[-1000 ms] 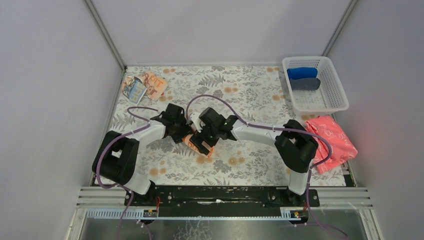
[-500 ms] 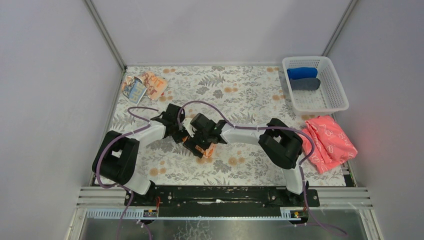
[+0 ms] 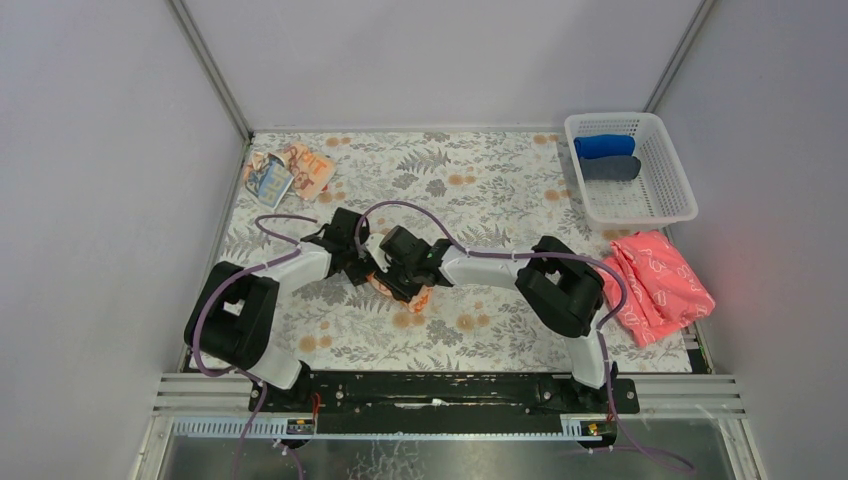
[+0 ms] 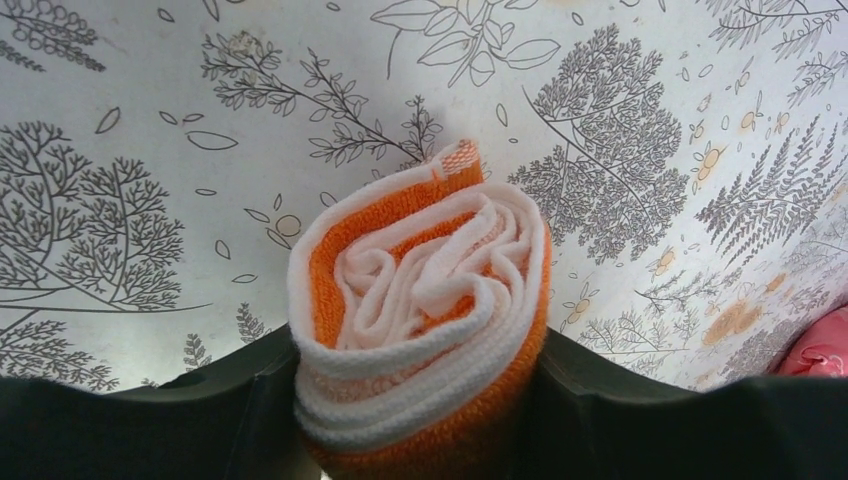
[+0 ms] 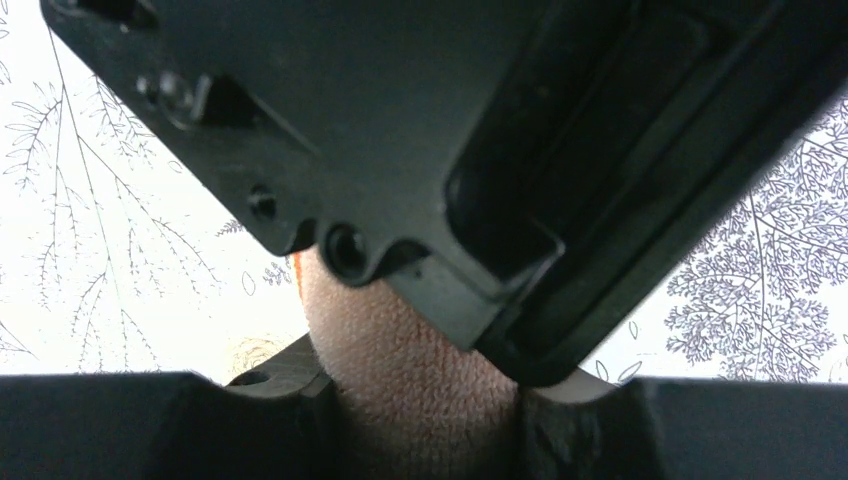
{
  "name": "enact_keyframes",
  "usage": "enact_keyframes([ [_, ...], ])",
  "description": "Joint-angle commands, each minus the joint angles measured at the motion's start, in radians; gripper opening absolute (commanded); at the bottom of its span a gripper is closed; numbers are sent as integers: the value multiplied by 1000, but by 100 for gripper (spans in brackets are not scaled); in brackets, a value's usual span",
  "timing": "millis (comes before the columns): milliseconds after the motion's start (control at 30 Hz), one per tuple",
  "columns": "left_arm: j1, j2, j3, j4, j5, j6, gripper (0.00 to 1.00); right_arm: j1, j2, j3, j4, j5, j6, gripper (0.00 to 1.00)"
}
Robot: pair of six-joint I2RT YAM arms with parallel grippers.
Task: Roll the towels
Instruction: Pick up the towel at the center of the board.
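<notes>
The orange-bordered towel (image 4: 420, 290) is a tight roll, its spiral end of cream and orange layers facing the left wrist camera. My left gripper (image 4: 420, 405) is half open around it, a finger at each side. My right gripper (image 5: 425, 400) is shut on the same roll (image 5: 415, 375) from the other side, with the left gripper's black body (image 5: 480, 130) right above. In the top view both grippers (image 3: 362, 268) (image 3: 392, 283) meet mid-table, and only a bit of orange towel (image 3: 418, 300) shows. The pale peach printed towel (image 3: 290, 172) lies crumpled at the far left corner.
A white basket (image 3: 672, 150) at the far right holds a blue roll (image 3: 604, 146) and a dark grey roll (image 3: 610, 168). A pink patterned cloth (image 3: 660, 283) lies at the right edge. The two arms meet closely over the floral table cover (image 3: 480, 180).
My right gripper has moved left up against the left gripper and closed from wide open onto the rolled towel. The left gripper has stayed in place.
</notes>
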Motion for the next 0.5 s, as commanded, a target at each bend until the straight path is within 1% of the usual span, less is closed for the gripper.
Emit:
enact_keyframes([
  [0,-34,29,-25,-5,12,10,54,7,10,-48,-111,7,12,19],
  [33,-34,24,-14,-8,13,10,58,6,-4,-54,-116,5,14,13],
  [100,-29,10,19,-18,10,16,64,2,-30,-67,-125,2,17,5],
  [167,-19,-7,56,-37,7,25,69,-5,-61,-86,-130,3,19,1],
  [300,37,-46,137,-93,-5,54,79,-37,-134,-119,-149,2,29,0],
  [467,139,-112,248,-204,-33,128,89,-90,-241,-130,-213,23,35,0],
])
